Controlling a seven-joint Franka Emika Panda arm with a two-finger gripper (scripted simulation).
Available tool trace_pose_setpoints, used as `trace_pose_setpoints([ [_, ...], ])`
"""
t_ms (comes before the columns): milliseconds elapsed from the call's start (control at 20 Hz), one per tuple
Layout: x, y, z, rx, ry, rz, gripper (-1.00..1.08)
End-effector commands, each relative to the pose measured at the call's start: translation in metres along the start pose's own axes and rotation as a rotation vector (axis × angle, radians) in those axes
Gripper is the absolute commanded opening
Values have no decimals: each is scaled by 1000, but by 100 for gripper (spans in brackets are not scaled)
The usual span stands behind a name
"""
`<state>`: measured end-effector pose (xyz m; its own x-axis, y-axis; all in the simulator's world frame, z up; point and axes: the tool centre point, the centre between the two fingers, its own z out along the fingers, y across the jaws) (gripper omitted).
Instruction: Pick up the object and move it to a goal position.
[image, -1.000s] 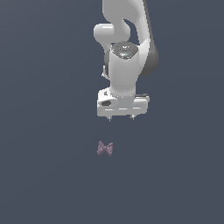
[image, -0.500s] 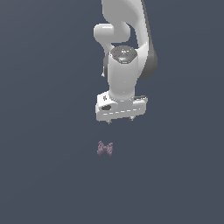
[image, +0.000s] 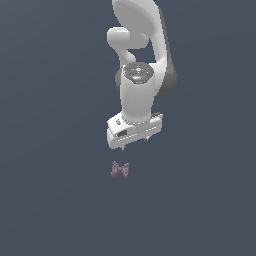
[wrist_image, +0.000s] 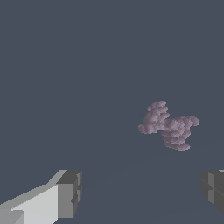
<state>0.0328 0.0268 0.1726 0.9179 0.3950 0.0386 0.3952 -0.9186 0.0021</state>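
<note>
– Flat slate-grey ground (image: 50, 200) fills both views. Where is the object?

– Lying on that ground, the pink-purple bow-tie object (image: 120, 170) sits just below the white gripper (image: 135, 143) in the exterior view, apart from it.

– What does the wrist view add?

– Its lumpy, mottled surface (wrist_image: 168, 125), and two dark fingertips (wrist_image: 72, 192) spread wide with nothing between them; the object lies beyond them.

– Any writing?

– None legible.
</note>
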Motion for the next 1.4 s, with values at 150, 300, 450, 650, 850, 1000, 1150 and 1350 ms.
trace_pose_setpoints([
  [150,5,10,10,-2,-8,-146,100],
  [300,8,15,15,-2,-12,-225,100],
  [450,10,20,21,-2,-16,-303,100],
  [650,13,27,28,-1,-21,-407,100],
  [850,16,35,36,1,-25,-510,100],
  [1000,17,40,42,4,-28,-587,100],
  [1150,19,46,47,6,-30,-663,100],
  [1350,21,54,55,10,-32,-765,100],
])
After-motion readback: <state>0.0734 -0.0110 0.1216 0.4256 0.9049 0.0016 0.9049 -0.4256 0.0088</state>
